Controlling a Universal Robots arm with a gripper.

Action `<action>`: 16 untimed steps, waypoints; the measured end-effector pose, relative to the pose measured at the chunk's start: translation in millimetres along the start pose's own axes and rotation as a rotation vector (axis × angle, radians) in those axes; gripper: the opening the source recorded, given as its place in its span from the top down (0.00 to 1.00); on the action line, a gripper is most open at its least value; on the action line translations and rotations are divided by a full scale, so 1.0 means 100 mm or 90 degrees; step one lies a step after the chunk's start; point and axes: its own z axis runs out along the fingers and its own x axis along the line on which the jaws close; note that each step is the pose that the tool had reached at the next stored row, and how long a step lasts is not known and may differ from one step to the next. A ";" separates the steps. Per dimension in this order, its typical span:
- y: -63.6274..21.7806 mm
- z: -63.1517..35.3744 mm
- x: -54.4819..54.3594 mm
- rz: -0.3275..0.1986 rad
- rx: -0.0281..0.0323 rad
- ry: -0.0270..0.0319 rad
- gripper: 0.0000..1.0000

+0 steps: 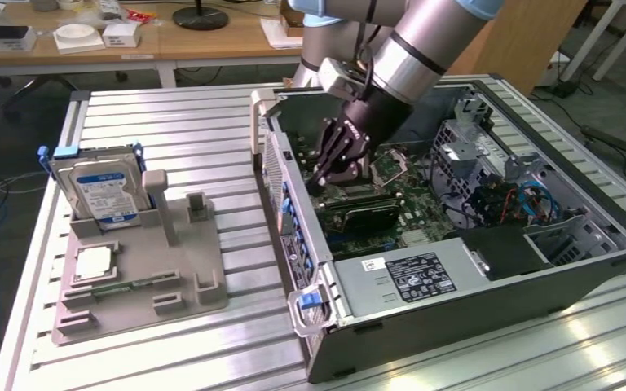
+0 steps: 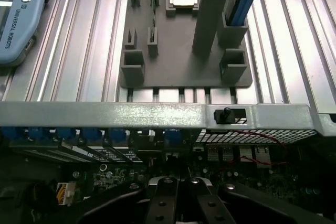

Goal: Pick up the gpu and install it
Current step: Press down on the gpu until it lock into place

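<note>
My gripper (image 1: 322,181) reaches down into the open computer case (image 1: 433,326), low over the motherboard (image 1: 400,204) near the case's rear wall. Its black fingers (image 2: 163,203) are shut, and I see nothing between them. A flat black card that looks like the gpu (image 1: 365,214) sits on the motherboard just beside the fingertips, towards the exterior view's right. I cannot tell whether the fingers touch it. In the wrist view the gripper (image 2: 180,192) hangs over dark board parts behind the case's metal wall (image 2: 157,114).
A grey parts holder (image 1: 182,269) lies on the ribbed table at the exterior view's left. It holds a silver hard drive (image 1: 101,191), a processor chip (image 1: 94,262) and a green memory stick (image 1: 128,285). A teach pendant (image 2: 21,19) lies on the table. Drive cages and cables crowd the case's far side.
</note>
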 end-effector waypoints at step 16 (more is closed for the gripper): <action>0.040 0.028 0.04 -0.001 0.0000 0.0002 0.90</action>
